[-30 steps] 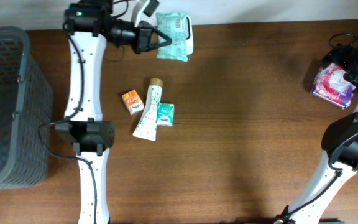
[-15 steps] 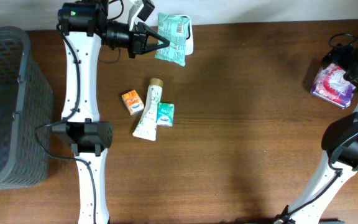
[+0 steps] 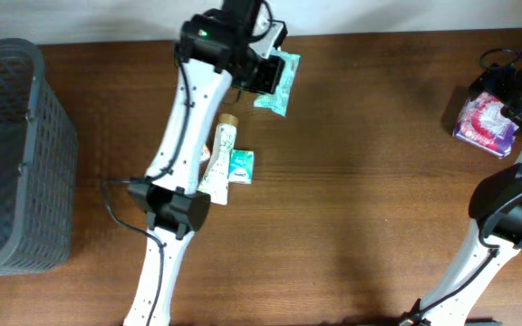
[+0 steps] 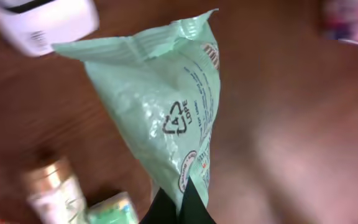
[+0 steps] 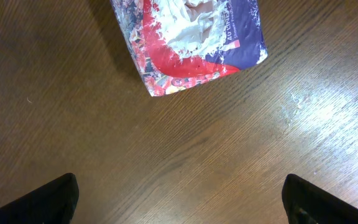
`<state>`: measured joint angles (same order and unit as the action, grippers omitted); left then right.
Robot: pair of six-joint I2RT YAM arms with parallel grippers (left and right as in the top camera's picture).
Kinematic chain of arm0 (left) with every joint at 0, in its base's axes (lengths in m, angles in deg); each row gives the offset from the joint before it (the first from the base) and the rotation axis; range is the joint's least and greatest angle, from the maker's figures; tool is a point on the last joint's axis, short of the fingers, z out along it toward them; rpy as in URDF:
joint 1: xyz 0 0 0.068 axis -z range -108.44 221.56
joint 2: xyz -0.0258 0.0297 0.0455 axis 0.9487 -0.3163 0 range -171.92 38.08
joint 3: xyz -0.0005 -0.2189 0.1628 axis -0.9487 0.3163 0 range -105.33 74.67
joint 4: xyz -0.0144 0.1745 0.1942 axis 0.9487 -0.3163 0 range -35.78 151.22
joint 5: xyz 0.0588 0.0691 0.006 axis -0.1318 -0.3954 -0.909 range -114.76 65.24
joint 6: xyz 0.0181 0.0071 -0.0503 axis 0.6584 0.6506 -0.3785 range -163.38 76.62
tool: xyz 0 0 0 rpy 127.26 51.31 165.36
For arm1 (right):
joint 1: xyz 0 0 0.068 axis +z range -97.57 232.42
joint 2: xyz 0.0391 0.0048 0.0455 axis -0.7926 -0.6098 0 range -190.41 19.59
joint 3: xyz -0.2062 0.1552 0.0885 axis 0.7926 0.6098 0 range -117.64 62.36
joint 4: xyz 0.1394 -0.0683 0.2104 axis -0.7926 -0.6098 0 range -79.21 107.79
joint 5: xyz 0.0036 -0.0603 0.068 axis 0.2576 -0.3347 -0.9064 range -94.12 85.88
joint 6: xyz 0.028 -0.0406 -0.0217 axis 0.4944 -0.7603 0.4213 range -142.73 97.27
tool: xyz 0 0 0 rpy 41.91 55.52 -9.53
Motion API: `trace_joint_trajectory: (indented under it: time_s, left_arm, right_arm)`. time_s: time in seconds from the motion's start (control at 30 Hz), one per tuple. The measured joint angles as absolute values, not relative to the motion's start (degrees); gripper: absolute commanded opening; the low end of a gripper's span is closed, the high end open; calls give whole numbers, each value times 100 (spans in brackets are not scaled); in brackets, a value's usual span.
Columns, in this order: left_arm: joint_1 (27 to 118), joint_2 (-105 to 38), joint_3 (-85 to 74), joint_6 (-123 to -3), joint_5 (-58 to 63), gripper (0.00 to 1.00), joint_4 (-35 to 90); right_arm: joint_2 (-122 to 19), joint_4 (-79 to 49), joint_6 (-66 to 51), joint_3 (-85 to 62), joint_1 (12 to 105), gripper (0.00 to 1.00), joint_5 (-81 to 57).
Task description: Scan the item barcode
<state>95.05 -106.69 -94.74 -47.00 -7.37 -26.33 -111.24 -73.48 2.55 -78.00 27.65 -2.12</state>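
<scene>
Brown wooden bench below. Mint-green LDPE pouch aloft near far edge, pinched at one seam in clenched left tool. Probably light, soft, crinkly, slippery: best gripped on sealed edges. Right tool released, above tissue pack near right edge.

Tissue pack — on wooden table

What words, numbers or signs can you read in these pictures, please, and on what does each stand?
"4" inside a recycling triangle: green pouch.
"LDPE" beside that triangle: same pouch.
Other print on the pouch: too blurred to read.
Print on the red and purple pack: too blurred.
Labels on the tube and small teal box: too small.
</scene>
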Motion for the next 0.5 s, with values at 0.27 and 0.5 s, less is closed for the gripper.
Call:
trace_joint_trajectory:
  time_s: [0.27,0.5]
  left_arm:
    - [10943,-12227,-9463,-5633,-4614,2,-2791]
    - [11424,-12459,-9436,-5662,-4221,31,-2904]
  right_arm:
    - [-11124,-7348,255,-7800,2765,99,-212]
    - [-11124,-7348,255,-7800,2765,99,-212]
